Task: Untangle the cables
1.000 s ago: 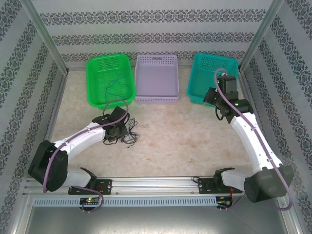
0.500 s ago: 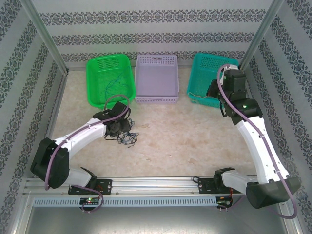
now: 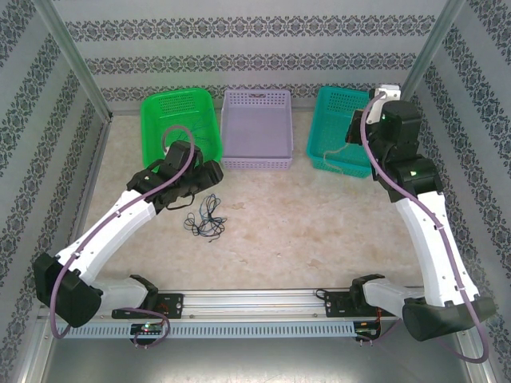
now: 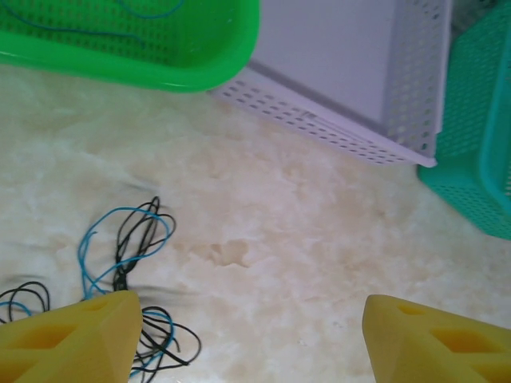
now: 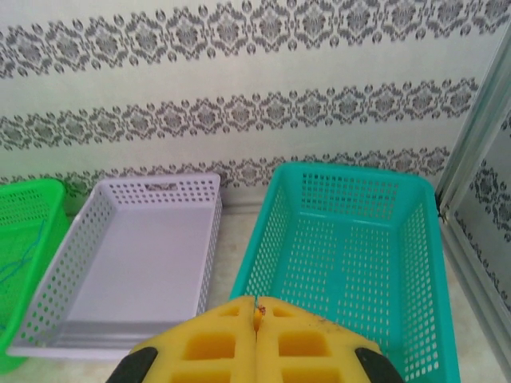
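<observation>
Green basket (image 3: 152, 128), lavender basket (image 3: 256, 163) and teal basket (image 3: 314, 128) stand in a row along the 12 o'clock edge of the surface (image 3: 303, 215), at 11, 12 and 1 o'clock respectively, close together. Green basket contents: one thin blue cable (image 4: 148, 15). A loose tangle of blue and black cables (image 3: 204, 221) lies on the surface at 6 o'clock of the green basket, apart from it.

The left fingers (image 4: 80, 335) are spread apart above the surface and hold nothing. In the left wrist view the tangle lies just beside the 9 o'clock finger.

The right fingers (image 5: 215, 343) are pressed together above the 6 o'clock rim of the teal basket, pinching a fine yellowish-tan cable (image 5: 256, 318) at their seam.
</observation>
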Controlling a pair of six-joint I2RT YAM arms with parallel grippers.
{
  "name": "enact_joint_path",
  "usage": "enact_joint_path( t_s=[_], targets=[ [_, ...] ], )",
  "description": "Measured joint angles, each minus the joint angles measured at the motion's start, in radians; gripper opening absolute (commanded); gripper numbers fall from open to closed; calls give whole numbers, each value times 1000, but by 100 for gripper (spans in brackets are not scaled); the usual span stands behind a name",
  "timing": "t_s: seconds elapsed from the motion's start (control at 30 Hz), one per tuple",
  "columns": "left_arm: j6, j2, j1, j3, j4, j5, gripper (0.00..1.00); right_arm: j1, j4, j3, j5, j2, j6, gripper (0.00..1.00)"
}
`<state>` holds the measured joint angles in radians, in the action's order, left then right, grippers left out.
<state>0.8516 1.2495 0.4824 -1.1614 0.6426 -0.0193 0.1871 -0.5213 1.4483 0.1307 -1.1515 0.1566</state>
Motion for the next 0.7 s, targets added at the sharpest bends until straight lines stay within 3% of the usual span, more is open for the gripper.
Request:
enact_joint_path(
  t_s=[0.27, 0.5, 0.7],
  targets=[
    [-4, -10, 10, -4, -109, -129, 69, -55, 60, 70, 3, -93, -7, 0],
    [-51, -28, 37, -27, -259, -238, 70, -142, 77, 219, -25, -266, 1, 0],
    [-132, -30, 40, -197, -298, -293, 70, -201, 47, 348, -65, -414, 5, 0]
  ],
)
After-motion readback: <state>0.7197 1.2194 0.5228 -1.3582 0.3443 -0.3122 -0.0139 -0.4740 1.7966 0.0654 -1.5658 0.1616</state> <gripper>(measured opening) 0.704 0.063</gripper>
